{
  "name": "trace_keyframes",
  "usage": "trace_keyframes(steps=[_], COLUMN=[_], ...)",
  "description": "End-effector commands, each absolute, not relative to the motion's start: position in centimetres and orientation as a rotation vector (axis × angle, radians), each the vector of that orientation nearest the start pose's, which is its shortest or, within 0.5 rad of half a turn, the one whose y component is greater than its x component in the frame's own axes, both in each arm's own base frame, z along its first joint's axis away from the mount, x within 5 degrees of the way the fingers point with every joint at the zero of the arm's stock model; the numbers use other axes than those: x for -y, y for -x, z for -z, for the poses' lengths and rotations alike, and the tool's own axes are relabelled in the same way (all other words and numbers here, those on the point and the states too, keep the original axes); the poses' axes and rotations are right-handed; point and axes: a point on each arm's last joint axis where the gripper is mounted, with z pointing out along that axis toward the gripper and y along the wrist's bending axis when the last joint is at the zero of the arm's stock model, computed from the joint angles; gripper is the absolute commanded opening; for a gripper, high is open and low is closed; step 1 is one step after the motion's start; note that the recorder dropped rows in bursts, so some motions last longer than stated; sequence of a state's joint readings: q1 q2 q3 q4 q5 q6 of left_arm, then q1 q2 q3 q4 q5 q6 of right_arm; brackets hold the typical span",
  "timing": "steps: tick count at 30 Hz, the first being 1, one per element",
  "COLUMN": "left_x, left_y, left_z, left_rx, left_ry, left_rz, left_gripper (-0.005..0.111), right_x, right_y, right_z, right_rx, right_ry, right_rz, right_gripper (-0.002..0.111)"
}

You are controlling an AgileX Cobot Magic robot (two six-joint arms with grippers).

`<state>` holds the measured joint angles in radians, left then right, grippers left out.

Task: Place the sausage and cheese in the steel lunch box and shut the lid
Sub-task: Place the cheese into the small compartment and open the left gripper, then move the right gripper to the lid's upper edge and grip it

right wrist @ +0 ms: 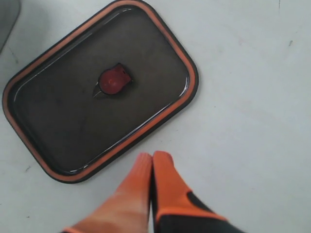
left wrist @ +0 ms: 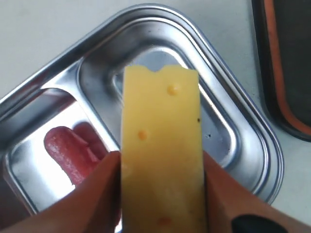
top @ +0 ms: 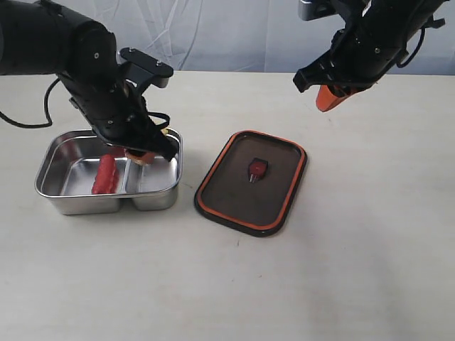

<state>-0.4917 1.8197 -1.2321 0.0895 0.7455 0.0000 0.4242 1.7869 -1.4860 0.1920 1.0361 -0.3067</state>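
1. Left gripper (top: pixel 147 152): the jaws are set partway apart and clamp the cheese (left wrist: pixel 160 145) between the 2 orange fingers (left wrist: pixel 95 199). The left wrist view shows each finger pressed flat against 1 side face of the wedge. The cheese stands out well past the fingertips, its holed yellow face toward the camera.

2. Position of the cheese: it is over the steel lunch box (top: pixel 48 162), above the compartment nearer the lid (top: pixel 234 195). From the exterior view the gripper is down at about rim level. Whether the cheese touches the compartment floor cannot be told.

3. The sausage (top: pixel 105 175) lies in the other compartment, lengthwise beside the divider (top: pixel 129 176). It is clear of both jaws and apart from the cheese.

4. Right gripper (right wrist: pixel 152 162): the 2 orange fingers are pressed together tip to tip with nothing between them. In the exterior view it hangs well above the table (top: pixel 355 270), beyond the far right corner of the lid.

5. The lid lies flat on the table just right of the box, not touching it and set askew to it. The orange-red seal runs around its rim, and the small valve (top: pixel 256 168) sits at its centre. Neither gripper touches the lid.
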Motion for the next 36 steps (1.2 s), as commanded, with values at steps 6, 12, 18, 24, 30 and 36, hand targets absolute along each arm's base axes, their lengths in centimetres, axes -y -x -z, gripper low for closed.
trace_keyframes(steps=[6,12,18,24,30,36], left_x=[17.2,17.2,17.0,16.4,14.8,13.6], left_y=[-32.8,-32.7,-32.6,-32.4,-31.0,-28.8], left_z=[-19.5,-19.5,-19.5,-22.4,-27.3,-30.6], left_rx=[-2.721,-2.731,-2.751,-2.675,-2.566,-2.548], left_ry=[-0.728,-0.724,-0.739,-0.721,-0.69,-0.647], left_rz=[0.071,0.076,0.055,0.006,-0.018,0.013], left_gripper=[0.035,0.062,0.06,0.025,0.0,0.0], right_x=[-16.6,-16.6,-16.5,-16.3,-16.4,-16.4], right_y=[-33.6,-33.6,-33.4,-32.7,-31.5,-31.2], right_z=[-27.6,-27.6,-27.5,-27.2,-25.5,-22.8], right_rx=[-2.668,-2.668,-2.7,-2.829,-2.968,-3.015], right_ry=[0.918,0.918,0.889,0.814,0.787,0.577], right_rz=[-0.279,-0.279,-0.286,-0.303,-0.39,-0.415], right_gripper=[0.0,0.0,0.0,0.0,0.042,0.062])
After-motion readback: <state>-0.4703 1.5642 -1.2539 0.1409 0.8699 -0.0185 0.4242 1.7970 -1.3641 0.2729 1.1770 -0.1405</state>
